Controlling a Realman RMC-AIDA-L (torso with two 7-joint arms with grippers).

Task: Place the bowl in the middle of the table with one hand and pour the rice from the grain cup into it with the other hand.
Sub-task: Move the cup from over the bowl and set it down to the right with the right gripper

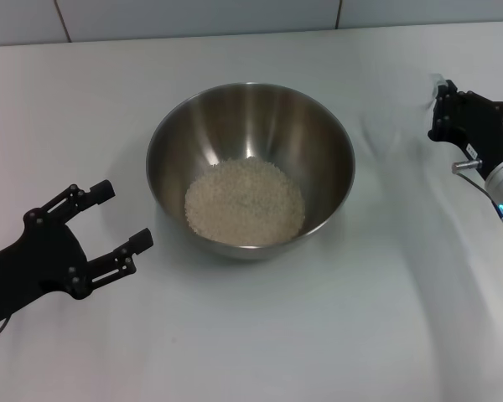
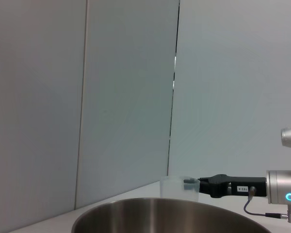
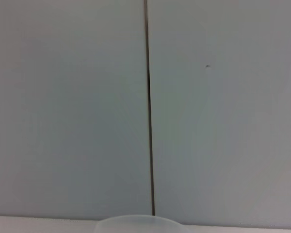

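Observation:
The steel bowl point(image 1: 260, 117) stands in the middle of the white table point(image 1: 260, 335) with a round heap of rice point(image 1: 245, 201) in its bottom. My left gripper point(image 1: 124, 214) is open to the bowl's left, apart from it, with nothing between its fingers. At the far right my right gripper point(image 1: 440, 105) is shut on the clear grain cup point(image 1: 438, 84). In the left wrist view the grain cup point(image 2: 177, 188) stands upright and looks empty beyond the bowl point(image 2: 169, 216) rim, held by the right gripper point(image 2: 191, 183). The cup's rim point(image 3: 140, 224) shows in the right wrist view.
A pale panelled wall point(image 1: 235, 17) runs along the back of the table. The white tabletop stretches in front of the bowl and on both sides of it.

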